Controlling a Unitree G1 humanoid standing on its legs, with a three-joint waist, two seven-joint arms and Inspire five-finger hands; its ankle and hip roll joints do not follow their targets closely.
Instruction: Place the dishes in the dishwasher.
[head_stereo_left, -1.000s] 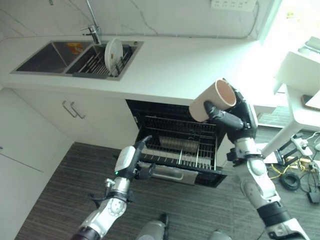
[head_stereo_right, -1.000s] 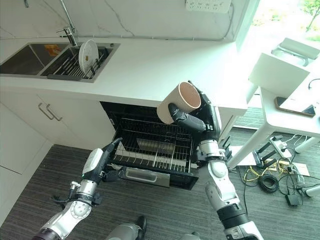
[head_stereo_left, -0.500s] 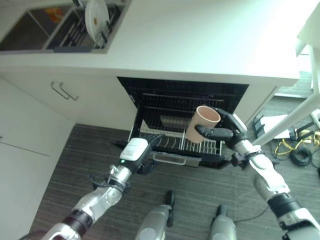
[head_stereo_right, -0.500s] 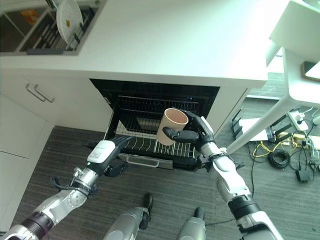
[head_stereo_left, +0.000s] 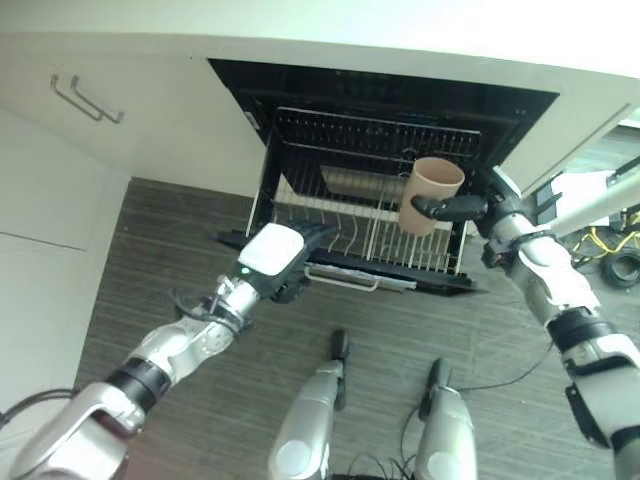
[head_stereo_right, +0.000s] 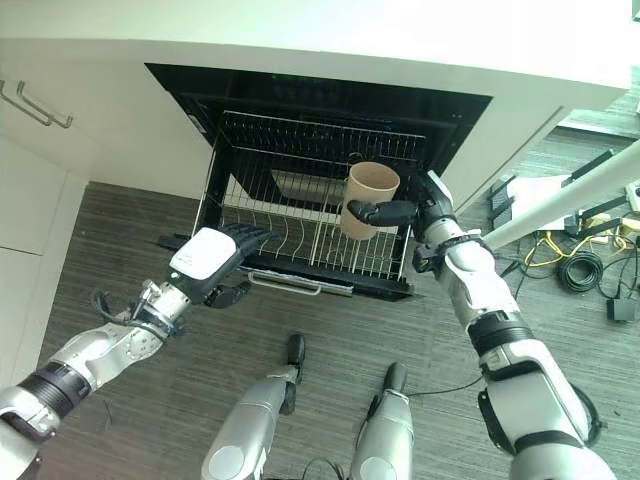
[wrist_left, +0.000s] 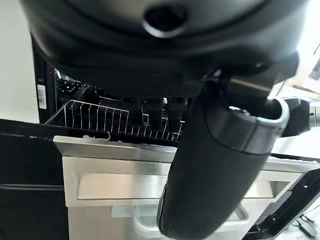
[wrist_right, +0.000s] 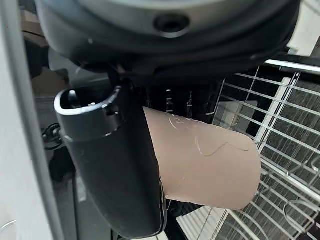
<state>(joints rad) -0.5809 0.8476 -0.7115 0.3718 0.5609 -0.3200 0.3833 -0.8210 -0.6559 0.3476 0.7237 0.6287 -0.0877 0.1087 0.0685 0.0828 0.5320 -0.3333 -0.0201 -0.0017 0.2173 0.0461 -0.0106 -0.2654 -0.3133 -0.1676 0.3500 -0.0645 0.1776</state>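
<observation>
Cup in right hand — over dishwasher rack.

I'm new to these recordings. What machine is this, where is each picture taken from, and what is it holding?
This is a two-legged humanoid robot with two silver arms ending in dark hands. Two pictures come from cameras on its head, looking down; the other two come from cameras on its wrists. In front of it, a dishwasher stands open under a counter, with its wire rack pulled out. The right hand grips a tan cup above the rack's right side. The left hand is at the rack's front edge, fingers over it beside the metal handle, holding nothing else.
</observation>
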